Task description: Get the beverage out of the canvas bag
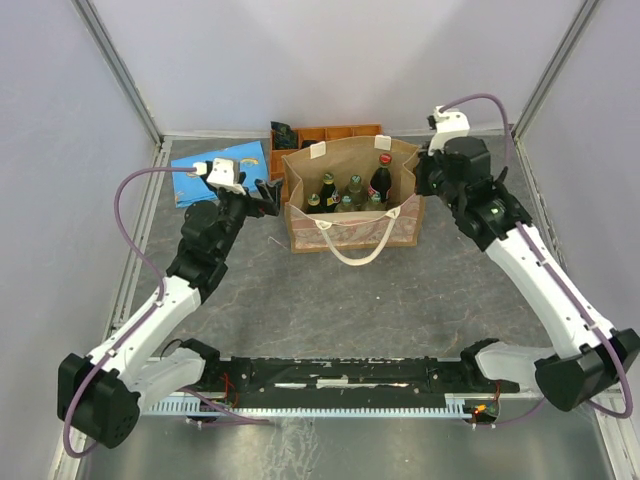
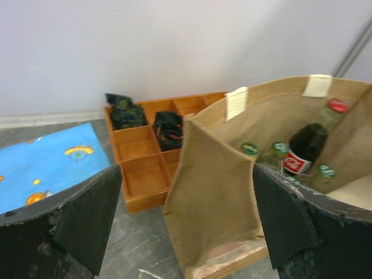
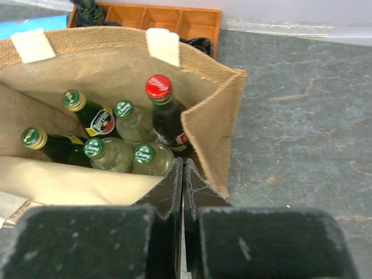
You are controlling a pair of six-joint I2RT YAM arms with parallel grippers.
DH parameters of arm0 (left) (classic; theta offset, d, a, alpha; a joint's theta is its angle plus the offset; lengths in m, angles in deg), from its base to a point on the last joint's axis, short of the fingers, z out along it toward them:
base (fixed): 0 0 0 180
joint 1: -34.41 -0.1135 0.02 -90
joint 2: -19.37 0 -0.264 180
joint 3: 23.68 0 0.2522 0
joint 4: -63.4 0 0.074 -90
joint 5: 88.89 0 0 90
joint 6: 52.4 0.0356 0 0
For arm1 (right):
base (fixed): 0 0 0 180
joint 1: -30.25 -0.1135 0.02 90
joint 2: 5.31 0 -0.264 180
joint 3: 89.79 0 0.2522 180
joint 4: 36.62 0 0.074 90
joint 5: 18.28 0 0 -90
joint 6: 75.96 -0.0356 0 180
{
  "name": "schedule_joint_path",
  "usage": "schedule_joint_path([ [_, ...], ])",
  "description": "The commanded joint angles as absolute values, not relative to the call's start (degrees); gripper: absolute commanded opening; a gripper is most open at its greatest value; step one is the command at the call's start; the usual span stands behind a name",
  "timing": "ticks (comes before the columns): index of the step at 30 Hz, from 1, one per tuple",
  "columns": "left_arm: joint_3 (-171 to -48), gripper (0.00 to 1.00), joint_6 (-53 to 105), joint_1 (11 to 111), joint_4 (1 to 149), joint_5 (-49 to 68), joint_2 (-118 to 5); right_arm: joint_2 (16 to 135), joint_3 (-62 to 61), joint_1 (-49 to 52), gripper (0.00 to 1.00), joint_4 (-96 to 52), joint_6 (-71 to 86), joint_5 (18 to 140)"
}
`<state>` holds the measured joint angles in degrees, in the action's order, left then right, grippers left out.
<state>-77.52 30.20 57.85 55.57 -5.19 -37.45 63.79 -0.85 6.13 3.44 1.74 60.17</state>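
The tan canvas bag [image 1: 345,228] stands open at the back middle of the table, cream handles hanging down its front. Inside stand several bottles: a dark cola bottle with a red cap [image 3: 158,87] and green-capped ones [image 3: 123,108]. My left gripper [image 1: 272,195] is open and empty just left of the bag; in the left wrist view [image 2: 186,226] the bag's left side wall [image 2: 215,186] stands between the spread fingers [image 2: 87,221]. My right gripper [image 1: 420,182] is shut and empty over the bag's right end, its tips [image 3: 183,167] just short of the cola bottle, beside the right wall [image 3: 215,116].
An orange compartment tray [image 1: 345,131] with dark cloth bundles [image 2: 168,129] lies behind the bag. A blue printed sheet [image 1: 210,170] lies at the back left. Grey walls and metal rails enclose the table.
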Motion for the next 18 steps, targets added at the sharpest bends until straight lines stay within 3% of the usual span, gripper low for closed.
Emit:
schedule_joint_path([
  [1,-81.91,0.99,28.11,60.98,58.21,-2.11,-35.93,66.29,3.09,3.2,0.0,-0.24,3.33,61.18],
  [18,-84.03,0.99,25.47,64.76,64.5,4.74,-37.93,71.39,1.04,-0.47,0.0,-1.94,2.39,61.38],
])
